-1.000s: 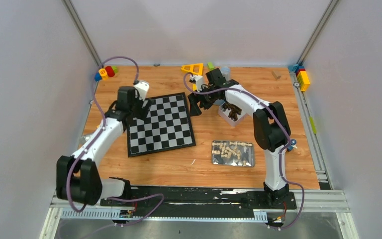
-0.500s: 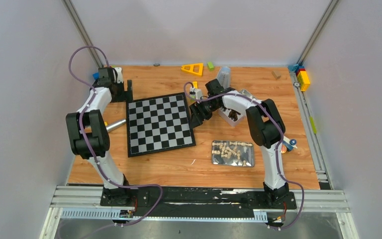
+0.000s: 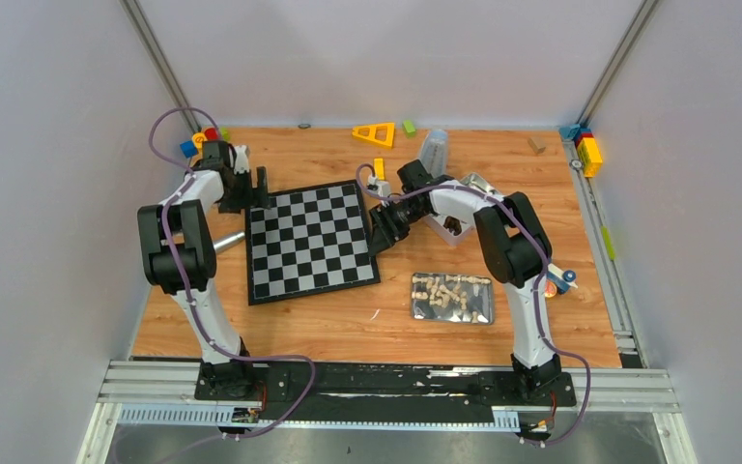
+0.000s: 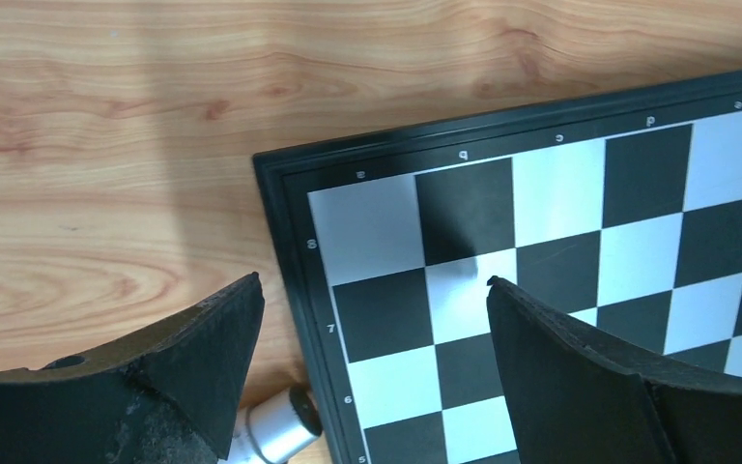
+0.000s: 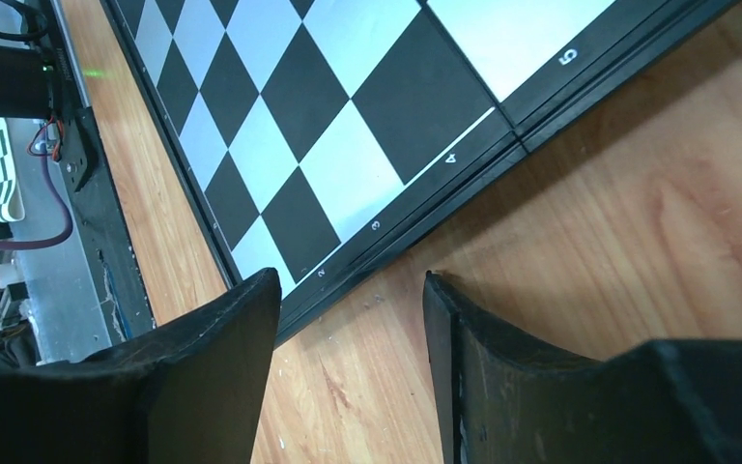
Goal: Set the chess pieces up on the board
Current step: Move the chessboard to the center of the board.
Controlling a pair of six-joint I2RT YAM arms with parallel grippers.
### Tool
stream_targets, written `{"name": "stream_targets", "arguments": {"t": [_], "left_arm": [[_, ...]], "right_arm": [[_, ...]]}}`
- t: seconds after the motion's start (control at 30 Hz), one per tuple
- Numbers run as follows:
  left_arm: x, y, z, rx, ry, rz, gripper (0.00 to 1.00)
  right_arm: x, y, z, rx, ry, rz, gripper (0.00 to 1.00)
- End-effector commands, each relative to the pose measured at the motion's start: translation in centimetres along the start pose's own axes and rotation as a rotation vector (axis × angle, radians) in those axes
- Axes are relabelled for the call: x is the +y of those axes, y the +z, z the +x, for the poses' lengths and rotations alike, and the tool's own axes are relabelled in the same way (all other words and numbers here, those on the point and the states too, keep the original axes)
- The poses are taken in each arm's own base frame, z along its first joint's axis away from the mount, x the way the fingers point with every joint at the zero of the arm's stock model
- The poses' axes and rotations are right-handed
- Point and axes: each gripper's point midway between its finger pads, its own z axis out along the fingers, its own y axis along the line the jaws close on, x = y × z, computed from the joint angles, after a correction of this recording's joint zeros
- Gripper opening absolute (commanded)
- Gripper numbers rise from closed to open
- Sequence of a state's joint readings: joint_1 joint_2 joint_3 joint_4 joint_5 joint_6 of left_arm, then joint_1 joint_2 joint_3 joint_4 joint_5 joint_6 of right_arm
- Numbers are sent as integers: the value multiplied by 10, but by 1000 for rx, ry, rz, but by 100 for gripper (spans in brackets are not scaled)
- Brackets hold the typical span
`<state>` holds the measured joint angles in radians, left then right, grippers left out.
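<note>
The black-and-white board (image 3: 312,242) lies flat at the table's middle left with no pieces on it. Pale chess pieces (image 3: 449,293) are heaped in a metal tin (image 3: 492,309) to its right. My left gripper (image 3: 256,187) hangs open over the board's far-left corner. In the left wrist view that gripper (image 4: 374,280) straddles the corner of the board (image 4: 560,193). My right gripper (image 3: 382,230) sits low at the board's right edge. In the right wrist view it (image 5: 350,278) is open with bare wood between its fingers, beside the board's rim (image 5: 444,164).
A silver cylinder (image 3: 220,244) lies against the board's left edge, also seen as a cylinder (image 4: 275,425) by the left wrist. A white box of dark pieces (image 3: 444,227) stands behind the right gripper. Coloured toy blocks (image 3: 203,140), a yellow triangle (image 3: 375,133) and a clear cup (image 3: 433,150) lie along the far edge.
The left arm came down and turned at the board's far-left corner. The right gripper moved nearer along the board's right edge and its jaws narrowed.
</note>
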<state>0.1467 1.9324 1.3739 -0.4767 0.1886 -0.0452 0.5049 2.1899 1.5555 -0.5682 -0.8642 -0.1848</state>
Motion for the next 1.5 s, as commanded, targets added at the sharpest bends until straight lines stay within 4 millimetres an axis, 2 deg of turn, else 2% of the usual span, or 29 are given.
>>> {"name": "stream_targets", "arguments": {"t": [0.0,0.2,0.33,0.53,0.63,0.67,0.73,1.0,1.3,1.47], "left_arm": [[-18,5,4,10,-25,123,91],[-37,13,24,51,-13,219,86],[-61,15,38,85,52,263,85],[-88,12,57,117,129,284,84],[-86,10,60,115,157,274,84],[-94,10,63,122,179,283,84],[-96,10,67,127,192,282,84],[-98,6,81,141,279,259,83],[-105,7,85,142,323,246,83],[-108,5,87,140,347,235,84]], "right_arm": [[7,7,21,59,59,-21,56],[13,4,20,59,76,-38,55],[23,1,25,65,75,-66,55],[35,-4,45,99,60,-55,59],[34,-9,54,116,48,-9,62],[31,-11,56,122,40,17,64],[24,-17,61,132,19,81,66],[3,-39,85,195,-69,266,63],[12,-49,106,235,-98,270,69],[13,-52,119,269,-108,264,68]]}}
